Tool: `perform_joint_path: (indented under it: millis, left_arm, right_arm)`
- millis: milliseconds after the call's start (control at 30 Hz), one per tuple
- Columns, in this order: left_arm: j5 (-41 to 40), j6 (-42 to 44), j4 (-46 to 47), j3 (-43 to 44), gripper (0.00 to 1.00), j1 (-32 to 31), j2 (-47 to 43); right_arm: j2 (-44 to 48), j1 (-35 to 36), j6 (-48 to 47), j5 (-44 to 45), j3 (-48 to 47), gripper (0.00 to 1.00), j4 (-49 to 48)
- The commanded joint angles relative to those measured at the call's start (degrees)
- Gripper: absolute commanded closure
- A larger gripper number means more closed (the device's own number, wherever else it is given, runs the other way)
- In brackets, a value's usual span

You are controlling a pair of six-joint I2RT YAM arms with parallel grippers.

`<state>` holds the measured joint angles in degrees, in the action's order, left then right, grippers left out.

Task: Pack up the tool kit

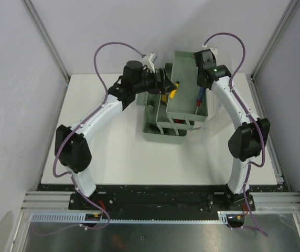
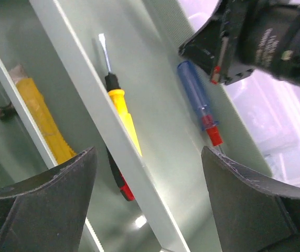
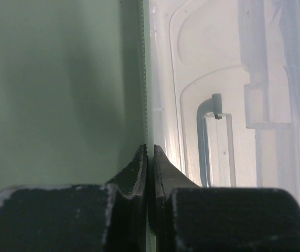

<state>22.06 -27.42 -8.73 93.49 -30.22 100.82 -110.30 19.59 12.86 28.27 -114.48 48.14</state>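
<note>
- Left gripper [image 2: 147,157] filled the bottom of its own wrist view, jaws spread wide, and nothing sat between the fingers [image 2: 50,205].
- Just beyond it, toward 12 o'clock, a yellow-handled screwdriver [image 2: 122,113] lay in the inner tray [image 1: 184,79]. A blue-handled screwdriver [image 2: 194,94] lay at 3 o'clock of it, apart from it.
- At 10 o'clock, past the tray's rail, a second yellow-handled tool [image 2: 40,115] showed; its kind could not be told.
- Right gripper [image 3: 150,157] was pinched tight on the thin edge of the tray wall, with the translucent lid [image 3: 207,63] at its 3 o'clock side.
- From above, the toolbox [image 1: 158,131] sat on the tabletop [image 1: 97,152] at 12 o'clock from the arm bases. The tray was part of it, held over it by hinged link arms.
- The right arm gripped the tray at its 1 o'clock corner, and the left gripper hovered at its 9 o'clock side.
- The step in hand looked to be moving the toolbox's own hinged trays, to fold the box shut.
- Next, the right arm would likely need to keep its hold on the tray wall while the left gripper closed on the opposite wall, so the linked trays could move together.
- The open left gripper seemed well placed to take the 9 o'clock rim and help move the linked trays.
- The lid would come after that.
</note>
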Motion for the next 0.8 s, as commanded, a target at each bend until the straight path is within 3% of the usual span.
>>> perform_joint_path:
  millis: [0,100,233,467,533,600,700,767]
  left_arm:
    - [-7.2,4.9,-1.8,0.5,0.18,-1.5,1.4]
    - [-10.0,7.0,-2.5,0.8,0.32,-3.7,1.5]
    - [-14.3,8.9,-4.4,1.7,0.58,-5.5,1.9]
    - [-17.9,12.0,-6.9,2.3,0.76,-6.7,1.8]
    - [-19.4,11.6,-7.5,2.3,0.86,-6.9,1.9]
    - [-21.0,10.7,-8.2,2.3,0.96,-7.0,2.0]
    - [-23.3,9.5,-9.1,2.1,1.0,-7.0,2.1]
    - [-24.0,8.8,-9.5,2.1,1.0,-7.0,2.3]
  right_arm:
    - [-1.1,1.6,1.5,1.9,-3.1,1.0,-4.8]
    - [-1.1,1.7,1.4,2.2,-2.9,1.0,-4.9]
    - [-1.2,1.9,0.6,2.5,-3.0,1.0,-4.8]
    - [-1.3,2.3,0.5,3.6,-3.1,1.0,-4.7]
    - [-1.2,2.3,0.8,3.8,-3.2,1.0,-4.8]
    - [-1.0,2.3,1.3,3.8,-3.4,0.87,-4.7]
    - [0.0,2.2,3.4,4.2,-3.5,0.58,-5.1]
    - [1.1,2.3,4.7,4.3,-3.3,0.45,-5.9]
